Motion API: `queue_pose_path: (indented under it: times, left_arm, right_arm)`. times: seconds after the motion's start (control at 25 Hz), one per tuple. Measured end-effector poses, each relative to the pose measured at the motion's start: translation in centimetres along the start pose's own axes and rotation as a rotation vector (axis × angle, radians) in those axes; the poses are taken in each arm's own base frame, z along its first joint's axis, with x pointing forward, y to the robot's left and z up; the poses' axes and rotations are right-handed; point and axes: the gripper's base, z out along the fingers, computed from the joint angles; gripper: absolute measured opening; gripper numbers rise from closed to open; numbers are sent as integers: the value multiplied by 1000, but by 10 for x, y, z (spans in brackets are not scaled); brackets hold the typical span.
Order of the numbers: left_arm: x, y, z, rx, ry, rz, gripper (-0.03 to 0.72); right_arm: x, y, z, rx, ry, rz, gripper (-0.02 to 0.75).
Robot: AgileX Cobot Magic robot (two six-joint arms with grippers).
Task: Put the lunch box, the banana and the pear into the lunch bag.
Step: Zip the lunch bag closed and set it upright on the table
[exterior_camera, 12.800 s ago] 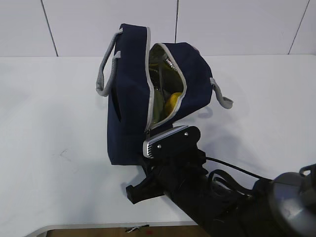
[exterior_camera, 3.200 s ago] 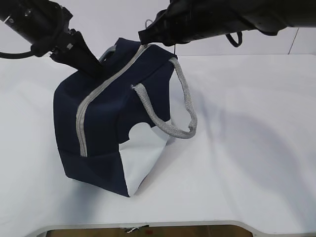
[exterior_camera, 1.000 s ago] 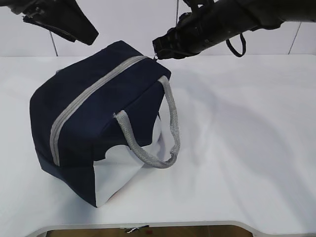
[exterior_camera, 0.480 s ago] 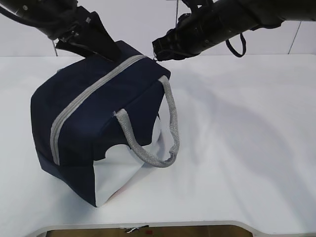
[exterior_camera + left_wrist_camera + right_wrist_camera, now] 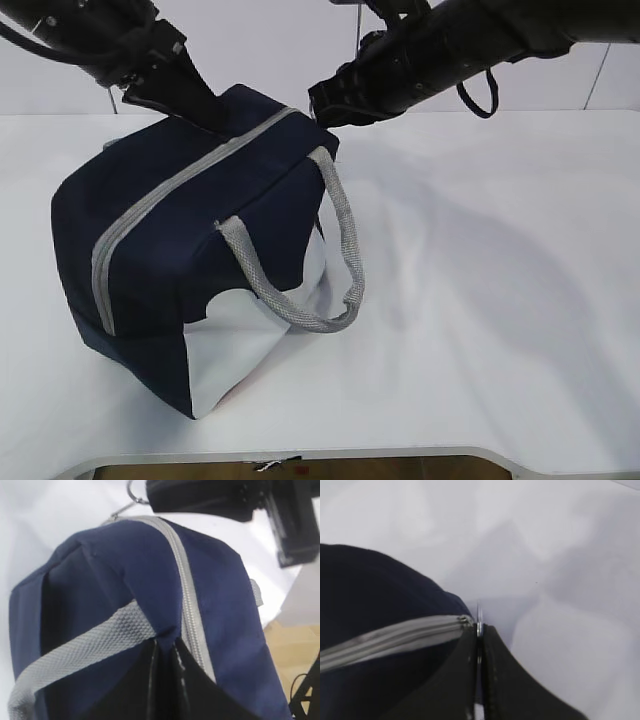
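The navy lunch bag [image 5: 200, 250] stands on the white table with its grey zipper [image 5: 170, 190] closed along the top. My left gripper [image 5: 218, 118] is at the bag's far top edge. In the left wrist view it [image 5: 165, 642] is shut on a fold of navy fabric between the zipper [image 5: 187, 600] and a grey handle [image 5: 85, 650]. My right gripper [image 5: 322, 108] is at the zipper's right end. The right wrist view shows it [image 5: 479, 630] shut on the metal zipper pull [image 5: 479, 616]. The lunch box, the banana and the pear are hidden.
The bag's near grey handle [image 5: 340, 240] hangs over its white side panel [image 5: 240, 350]. White table [image 5: 500, 300] stretches to the right of the bag, and its front edge [image 5: 400, 455] runs along the bottom. A tiled wall stands behind.
My left gripper came down onto the bag's top and closed on the fabric. The bag shifted slightly left. The right gripper closed at the zipper's end.
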Motion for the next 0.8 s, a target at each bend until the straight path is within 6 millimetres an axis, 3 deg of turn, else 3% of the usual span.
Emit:
queue_pose_path:
  times: [0.36,0.8]
  left_arm:
    - [2,-1,0,15,21,2,10]
    - [3,0,0,1,32,10,9]
  right_arm:
    - [26,-16,41,28,76,9,17]
    - [30,-17,47,24,89,17,17]
